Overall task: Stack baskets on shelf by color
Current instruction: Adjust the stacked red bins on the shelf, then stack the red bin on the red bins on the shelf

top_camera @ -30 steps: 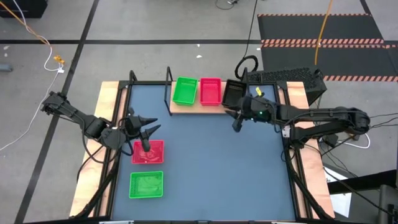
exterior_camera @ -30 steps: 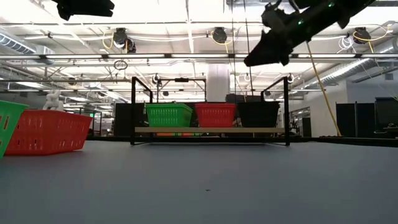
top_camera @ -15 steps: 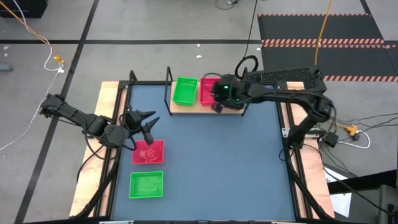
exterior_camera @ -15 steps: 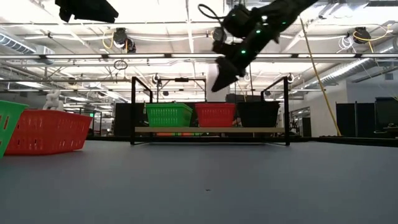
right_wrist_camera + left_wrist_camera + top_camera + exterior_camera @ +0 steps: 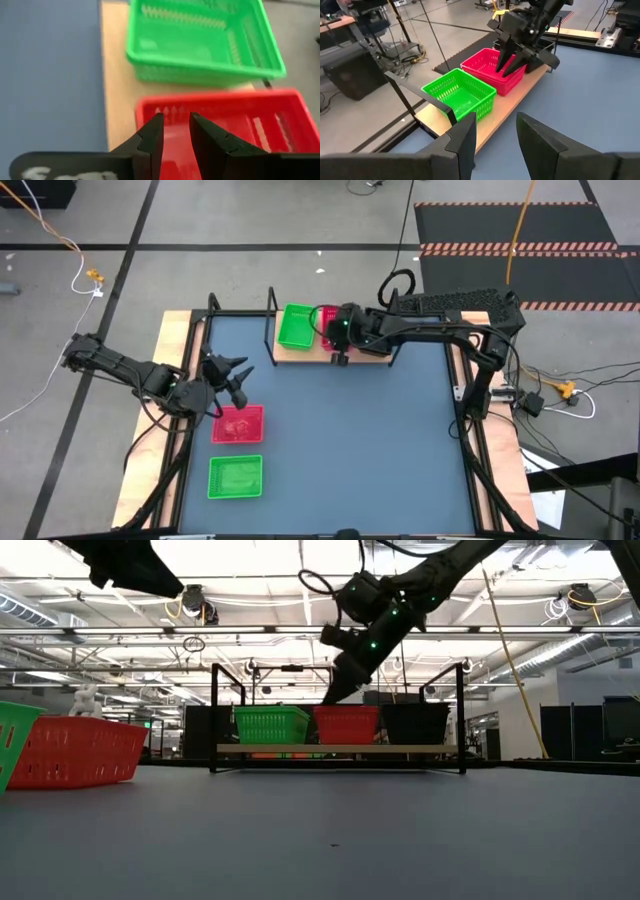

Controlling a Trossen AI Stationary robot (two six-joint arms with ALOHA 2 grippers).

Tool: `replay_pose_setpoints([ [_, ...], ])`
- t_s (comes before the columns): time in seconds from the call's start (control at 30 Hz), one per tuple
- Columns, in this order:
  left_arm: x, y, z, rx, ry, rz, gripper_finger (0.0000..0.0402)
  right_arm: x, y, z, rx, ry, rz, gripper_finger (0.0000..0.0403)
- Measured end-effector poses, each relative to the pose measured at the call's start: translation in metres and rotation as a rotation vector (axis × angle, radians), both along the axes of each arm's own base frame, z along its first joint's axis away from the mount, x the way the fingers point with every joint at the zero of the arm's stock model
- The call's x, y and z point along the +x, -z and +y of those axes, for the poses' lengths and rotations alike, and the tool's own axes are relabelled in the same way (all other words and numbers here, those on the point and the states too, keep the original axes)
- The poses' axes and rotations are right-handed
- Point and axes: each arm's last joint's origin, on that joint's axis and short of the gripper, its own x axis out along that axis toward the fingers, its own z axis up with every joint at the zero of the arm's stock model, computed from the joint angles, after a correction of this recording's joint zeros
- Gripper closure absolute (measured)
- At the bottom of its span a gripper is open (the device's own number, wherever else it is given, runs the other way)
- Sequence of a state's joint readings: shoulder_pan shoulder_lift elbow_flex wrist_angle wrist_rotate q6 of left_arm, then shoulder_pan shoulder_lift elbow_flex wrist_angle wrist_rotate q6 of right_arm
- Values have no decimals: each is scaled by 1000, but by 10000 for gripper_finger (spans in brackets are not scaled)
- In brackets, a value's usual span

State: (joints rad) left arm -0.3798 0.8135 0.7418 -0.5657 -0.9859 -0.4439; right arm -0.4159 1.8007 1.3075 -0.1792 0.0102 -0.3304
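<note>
On the shelf (image 5: 306,353) at the table's far edge stand a green basket (image 5: 297,326), a red basket (image 5: 346,724) and a black basket (image 5: 415,723), side by side. My right gripper (image 5: 175,131) is open. It hangs just over the near wall of the shelf's red basket (image 5: 235,117), pointing down, and no touch shows. A second red basket (image 5: 238,424) and a second green basket (image 5: 236,477) rest on the tabletop near the left edge. My left gripper (image 5: 232,373) is open, in the air just beyond that red basket.
Black rod posts (image 5: 272,302) of the shelf frame rise at the far edge. A black box (image 5: 460,303) sits beyond the table's far right corner. Wooden rails (image 5: 172,360) line the table's sides. Bare blue-grey tabletop (image 5: 350,440) spans the middle and right.
My right gripper has swung from the table's right side, past the black basket, toward the left along the shelf, and has come down over the shelf's red basket. My left gripper has drawn back from above the tabletop's red basket toward the far edge. No basket has moved.
</note>
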Motion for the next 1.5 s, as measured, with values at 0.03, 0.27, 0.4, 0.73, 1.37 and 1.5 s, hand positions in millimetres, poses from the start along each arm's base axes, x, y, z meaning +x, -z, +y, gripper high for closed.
replay_pose_setpoints([
  [0.03, 0, 0, 0, -2, -1, -2, 259, 1, -1, -1, 9, -20, -21, 314],
  [0.27, 1, -2, 0, -14, -3, -31, 259, 8, -9, 0, 40, -107, -145, 314],
  [0.4, 2, -3, -1, -19, -2, -45, 259, 7, -9, -1, 23, -85, -138, 314],
  [0.73, 2, -3, -1, -18, -1, -41, 259, 2, -2, -6, -107, 11, 2, 314],
  [1.37, 2, -3, -1, -15, -9, -48, 259, 12, 1, -5, -71, -29, -100, 314],
  [1.5, 2, -3, -1, -15, -8, -48, 259, 10, -5, -2, -87, -13, -98, 314],
])
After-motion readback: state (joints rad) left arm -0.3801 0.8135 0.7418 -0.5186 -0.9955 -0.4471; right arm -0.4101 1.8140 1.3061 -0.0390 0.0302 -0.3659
